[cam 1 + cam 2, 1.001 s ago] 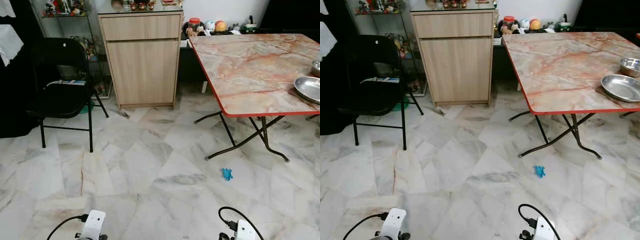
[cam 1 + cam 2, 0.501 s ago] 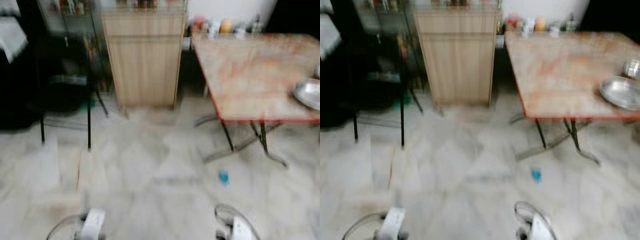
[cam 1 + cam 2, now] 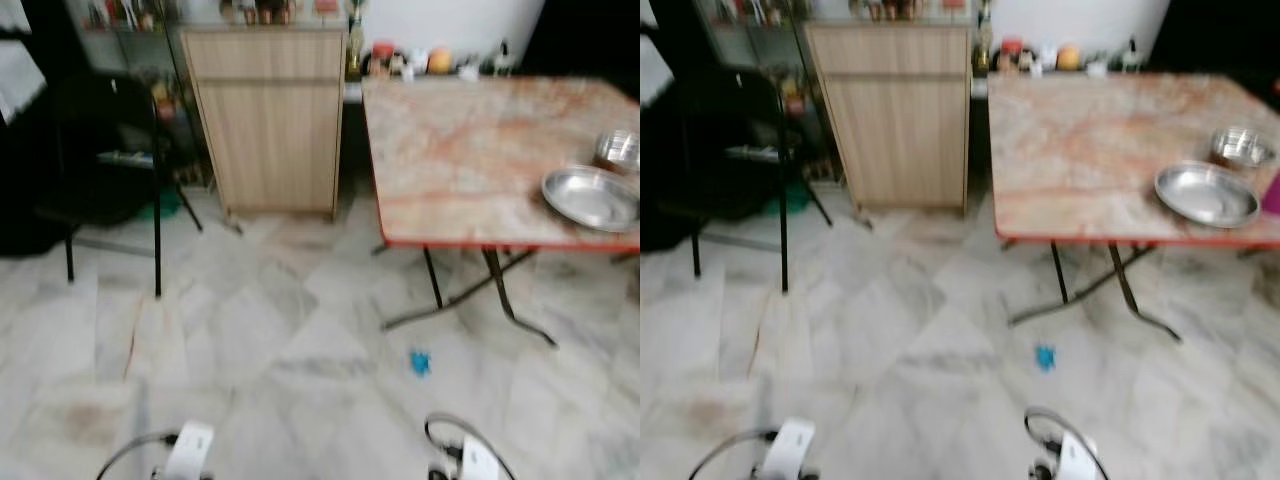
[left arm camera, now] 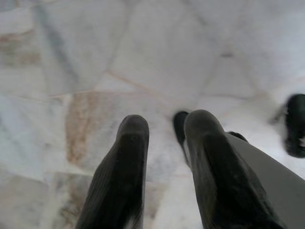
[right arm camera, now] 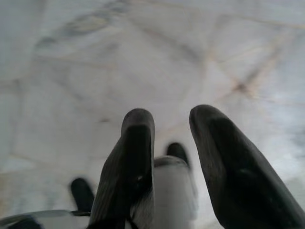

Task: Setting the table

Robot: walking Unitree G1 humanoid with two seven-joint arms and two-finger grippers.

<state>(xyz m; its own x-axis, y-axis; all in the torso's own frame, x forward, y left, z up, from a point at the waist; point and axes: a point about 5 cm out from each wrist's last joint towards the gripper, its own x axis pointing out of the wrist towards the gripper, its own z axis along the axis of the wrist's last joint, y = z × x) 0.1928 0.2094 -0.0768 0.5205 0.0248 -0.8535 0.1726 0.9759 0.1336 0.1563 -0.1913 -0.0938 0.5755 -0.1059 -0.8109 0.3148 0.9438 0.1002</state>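
Head views blurring. Marble-top bench [image 3: 470, 150] standing ahead right, carrying 1 steel plate [image 3: 1206, 193] and 1 steel bowl [image 3: 1241, 147] near its right edge. Left end effector [image 4: 164, 126] and right end effector [image 5: 171, 119] hanging low over marble floor [image 3: 260, 340], fingers apart, empty.

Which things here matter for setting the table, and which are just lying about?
For the job: table; steel plate; small steel bowl.

Just about: blue scrap on the floor; black folding chair; wooden cabinet.
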